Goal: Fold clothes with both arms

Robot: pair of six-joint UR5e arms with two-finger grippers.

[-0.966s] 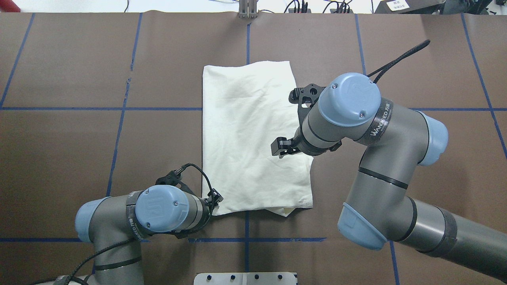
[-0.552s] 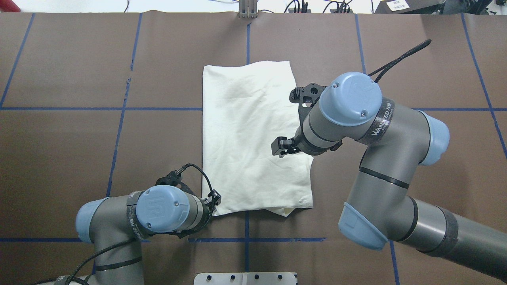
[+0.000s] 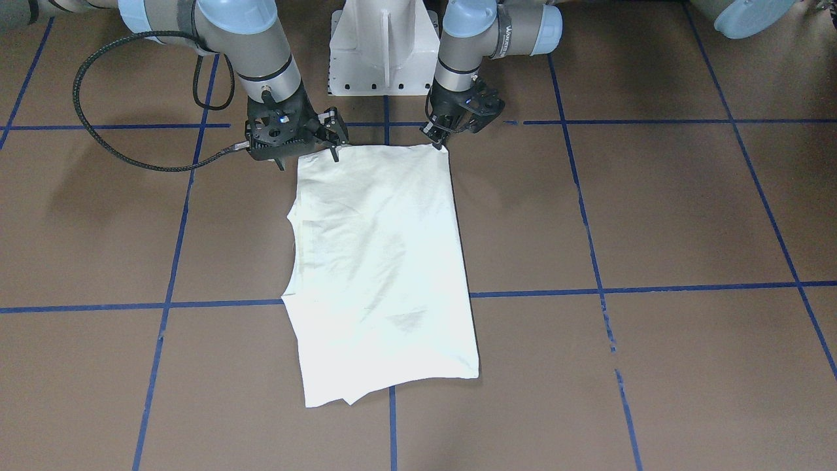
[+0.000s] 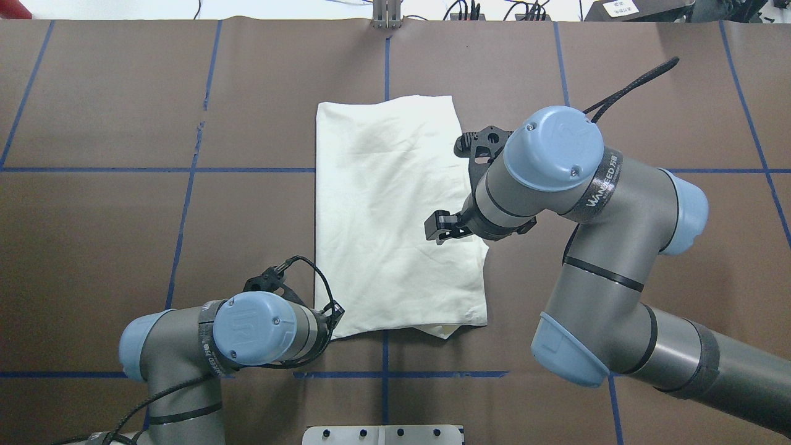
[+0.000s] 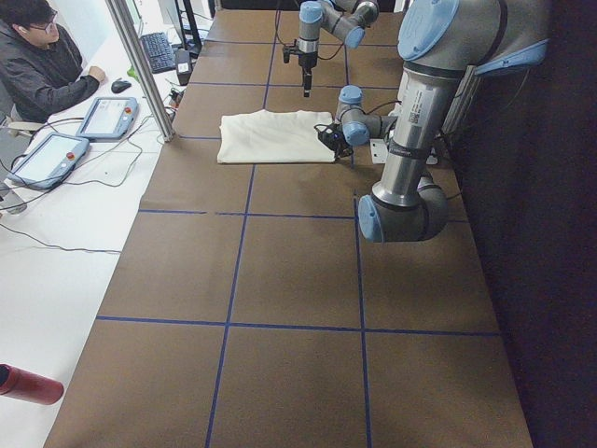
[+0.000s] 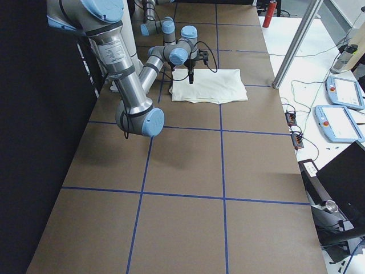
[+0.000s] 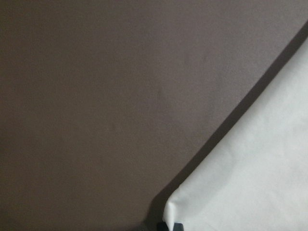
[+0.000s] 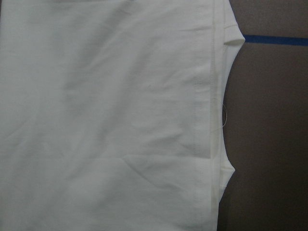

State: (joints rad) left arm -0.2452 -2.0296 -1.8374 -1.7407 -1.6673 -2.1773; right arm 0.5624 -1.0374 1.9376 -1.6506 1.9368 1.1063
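Observation:
The cream shirt (image 4: 389, 216) lies plain side up, folded into a long strip (image 3: 379, 261) at the table's centre. My left gripper (image 4: 334, 312) sits low at the strip's near left corner (image 3: 436, 139), shut on it. The left wrist view shows that corner (image 7: 255, 183) curled, with a dark fingertip (image 7: 171, 225) beside it. My right gripper (image 3: 308, 156) hangs open, raised above the near right part of the shirt (image 4: 435, 225). Its wrist view looks down on a seamed edge of the cloth (image 8: 106, 120), with no fingers in frame.
The white pedestal base (image 3: 382, 46) stands at the table's near edge between the arms. Blue tape lines (image 4: 185, 204) grid the brown tabletop. Off the far side there is a person at a desk (image 5: 42, 65), control tablets (image 5: 107, 117) and a metal post (image 5: 140, 65).
My right arm has stayed in place, its gripper still open over the shirt. My left gripper has closed. The shirt lies as before.

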